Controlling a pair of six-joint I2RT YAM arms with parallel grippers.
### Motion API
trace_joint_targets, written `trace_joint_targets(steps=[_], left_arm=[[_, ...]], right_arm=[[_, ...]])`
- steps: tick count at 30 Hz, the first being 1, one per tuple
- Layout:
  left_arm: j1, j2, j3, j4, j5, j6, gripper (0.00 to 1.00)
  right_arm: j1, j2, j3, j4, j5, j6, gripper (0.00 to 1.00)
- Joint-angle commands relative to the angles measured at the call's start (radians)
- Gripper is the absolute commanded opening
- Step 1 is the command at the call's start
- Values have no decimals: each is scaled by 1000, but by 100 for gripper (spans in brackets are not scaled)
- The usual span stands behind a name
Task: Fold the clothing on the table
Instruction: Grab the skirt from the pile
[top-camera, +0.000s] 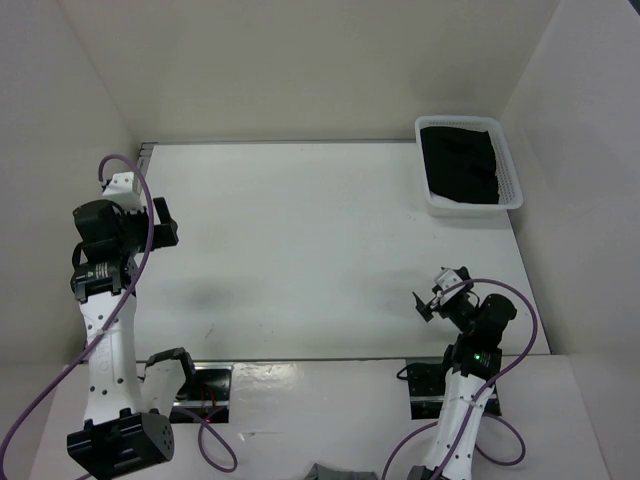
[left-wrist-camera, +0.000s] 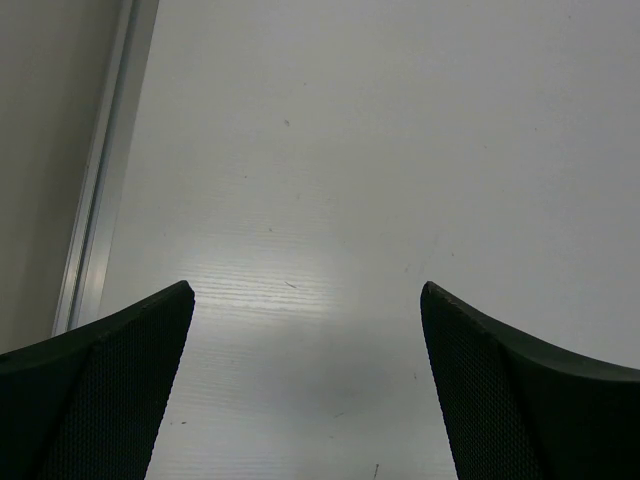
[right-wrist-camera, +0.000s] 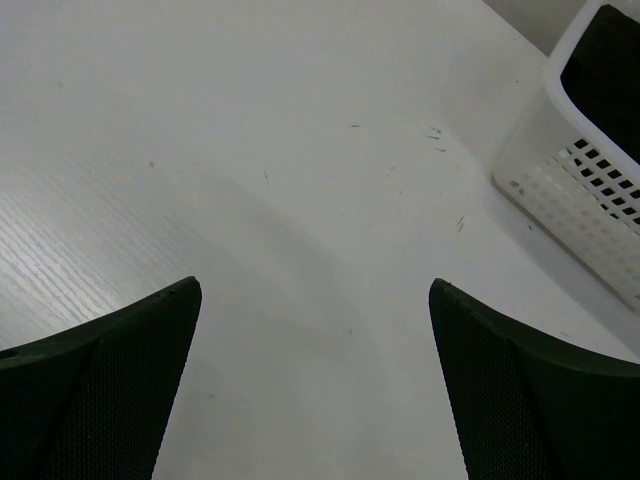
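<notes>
Both released, empty: left fingers (left-wrist-camera: 105, 400), right fingers (right-wrist-camera: 105, 400). clothing (top-camera: 458, 162) bunched in basket (top-camera: 475, 209) beyond right fingers; lifting may drag basket.

Black clothing (top-camera: 460, 165) lies rumpled inside a white mesh basket (top-camera: 513, 182), filling most of it, at the far right corner of the flat white matte table (top-camera: 300, 250)
</notes>
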Motion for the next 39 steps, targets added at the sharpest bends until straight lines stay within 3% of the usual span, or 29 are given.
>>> trace_joint_targets(steps=[1, 21, 28, 30, 33, 34, 36, 37, 39], left_arm=[[4, -12, -3, 32, -2, 22, 100], [4, -12, -3, 32, 7, 22, 100], [4, -12, -3, 32, 16, 22, 100], [4, -23, -3, 32, 16, 22, 100], [4, -32, -3, 32, 27, 22, 100], [4, -32, -3, 32, 36, 22, 100], [4, -32, -3, 23, 46, 31, 100], [4, -32, -3, 23, 55, 31, 100], [4, -32, -3, 23, 55, 31, 100]], right_arm=[[-6, -86, 28, -27, -63, -30, 99], [-6, -86, 8, 38, 5, 8, 99], [-6, -86, -5, 157, 2, 98, 99], [-6, -86, 72, 243, 61, 256, 99], [-6, -86, 216, 376, 251, 472, 99], [-6, -77, 273, 411, 381, 538, 99], [-6, -45, 336, 479, 446, 627, 99], [-6, -13, 416, 479, 456, 628, 99], [-6, 259, 584, 479, 547, 691, 99]])
